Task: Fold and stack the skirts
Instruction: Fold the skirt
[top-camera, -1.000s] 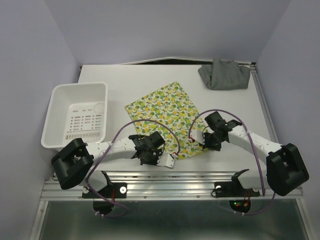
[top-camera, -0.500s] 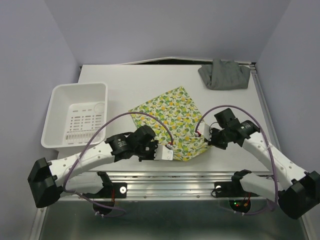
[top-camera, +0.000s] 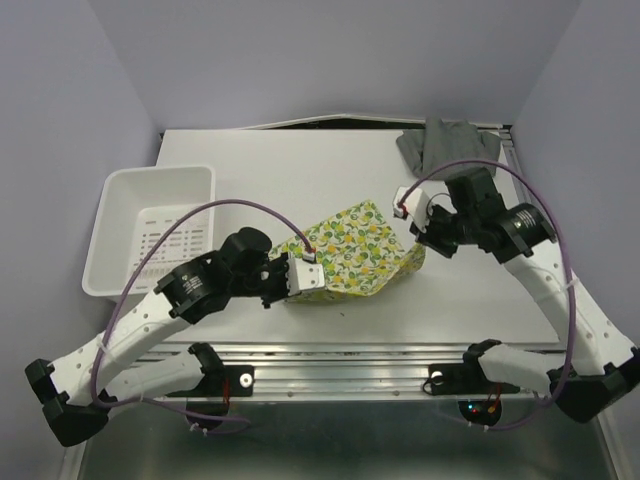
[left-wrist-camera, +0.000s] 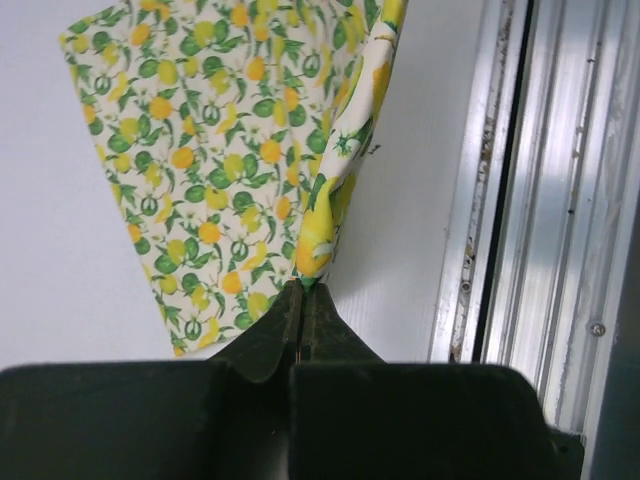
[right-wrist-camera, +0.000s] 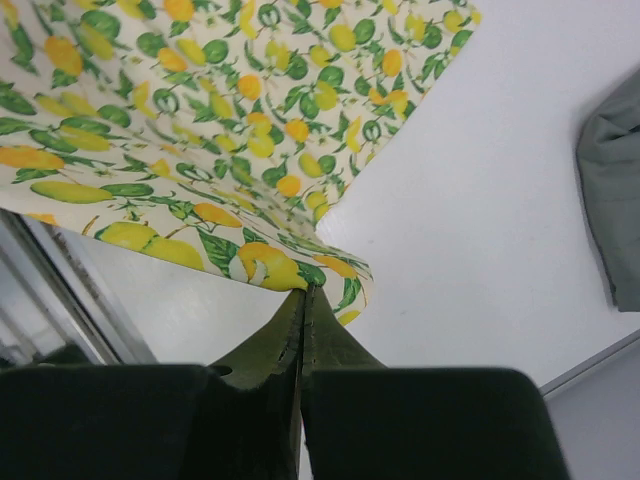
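Lemon-print skirt (top-camera: 350, 255) near the middle of the table (top-camera: 300, 170), gathered into a slack fold with both near corners raised. Left corner pinched in the left gripper (top-camera: 310, 265), right corner in the right gripper (top-camera: 416, 236). From the left wrist, left gripper (left-wrist-camera: 300, 290) with jaws clenched tight on a narrow tip of printed cloth (left-wrist-camera: 230, 170), the tip itself swallowed between the fingers. Same from the right wrist: right gripper (right-wrist-camera: 303, 292) closed on a curled hem, the cloth (right-wrist-camera: 200, 110) fanning away over the white surface. Underside of the fold out of sight; hard to tell how much of the far edge rests on the table.

Grey skirt (top-camera: 448, 148) crumpled at the far right corner, well apart from the printed one, its near edge crossed by the right arm's purple cable (top-camera: 470, 165); pleats not discernible. Only a sliver of it (right-wrist-camera: 612, 190) at the right border of the right wrist view, cut off by the frame.

White perforated basket (top-camera: 120, 225) at the left side of the table, near corner partly hidden behind the left arm. Metal rail (left-wrist-camera: 560, 200) along the table's near edge.
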